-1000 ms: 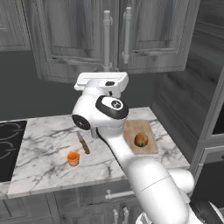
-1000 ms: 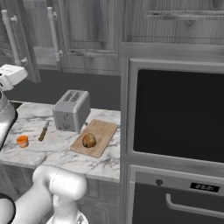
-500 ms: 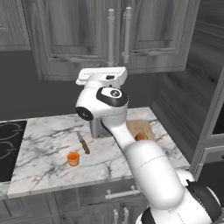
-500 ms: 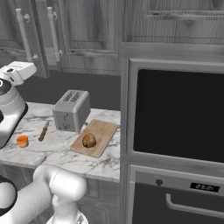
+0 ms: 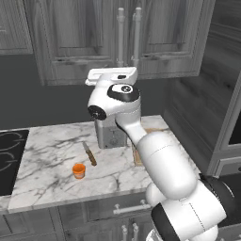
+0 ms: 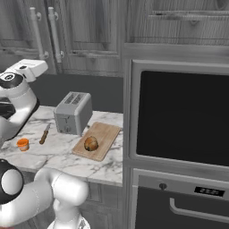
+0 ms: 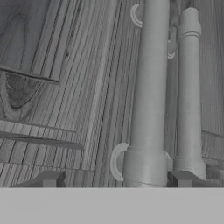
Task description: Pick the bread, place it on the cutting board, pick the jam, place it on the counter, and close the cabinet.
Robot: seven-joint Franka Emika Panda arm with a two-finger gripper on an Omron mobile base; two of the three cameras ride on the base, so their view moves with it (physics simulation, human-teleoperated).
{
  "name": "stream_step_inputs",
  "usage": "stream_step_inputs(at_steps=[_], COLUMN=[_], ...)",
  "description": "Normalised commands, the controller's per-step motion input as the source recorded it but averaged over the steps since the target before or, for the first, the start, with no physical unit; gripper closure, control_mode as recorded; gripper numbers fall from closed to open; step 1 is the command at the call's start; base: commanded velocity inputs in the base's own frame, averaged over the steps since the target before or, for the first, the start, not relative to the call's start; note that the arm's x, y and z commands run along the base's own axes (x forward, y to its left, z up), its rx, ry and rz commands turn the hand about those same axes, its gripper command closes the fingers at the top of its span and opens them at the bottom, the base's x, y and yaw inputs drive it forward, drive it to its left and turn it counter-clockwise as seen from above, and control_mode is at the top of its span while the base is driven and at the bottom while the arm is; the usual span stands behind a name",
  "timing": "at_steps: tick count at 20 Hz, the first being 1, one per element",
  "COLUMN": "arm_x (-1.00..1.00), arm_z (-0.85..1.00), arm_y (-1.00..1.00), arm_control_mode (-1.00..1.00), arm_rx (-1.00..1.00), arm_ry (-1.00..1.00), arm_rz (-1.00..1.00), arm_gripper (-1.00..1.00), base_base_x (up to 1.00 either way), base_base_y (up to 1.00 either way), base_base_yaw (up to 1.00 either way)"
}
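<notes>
The two bar handles (image 7: 148, 96) of the shut cabinet (image 5: 127, 37) stand close together, blocking the way ahead, one between the fingertips (image 7: 50, 178).

On my counter (image 5: 56, 174) the toaster (image 6: 73, 112) sits at the back, the cutting board (image 6: 103, 136) to its right with the bread (image 6: 91, 143) on it — the knife (image 5: 89, 154) and the jam (image 5: 78, 170) lie to its left, the jam nearer me. The cabinet (image 5: 99, 33) hangs above, doors shut.

cabinet (image 7: 65, 87): grey wood-grain door panel right ahead of the jaws | handles: nearer silver bar (image 7: 148, 96) between the jaws, second bar (image 7: 189, 96) above the right tip | jaws: spread apart
</notes>
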Motion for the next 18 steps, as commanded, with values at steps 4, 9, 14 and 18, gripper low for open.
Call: stream_step_inputs(at_steps=[4,9,14,18], arm_x=[0.43,0.44,0.44,0.43], arm_z=[0.0,0.0,0.0,0.0], arm_y=[-0.04,0.0,0.0,0.0], arm_control_mode=[-1.0,-1.0,-1.0,-1.0], arm_rx=[0.06,0.05,0.04,0.04], arm_ry=[0.0,0.0,0.0,0.0], arm_rz=[0.0,0.0,0.0,0.01], arm_gripper=[-1.0,-1.0,-1.0,-1.0], base_base_x=[0.0,0.0,0.0,0.0], base_base_y=[0.0,0.0,0.0,0.0], base_base_yaw=[0.0,0.0,0.0,0.0])
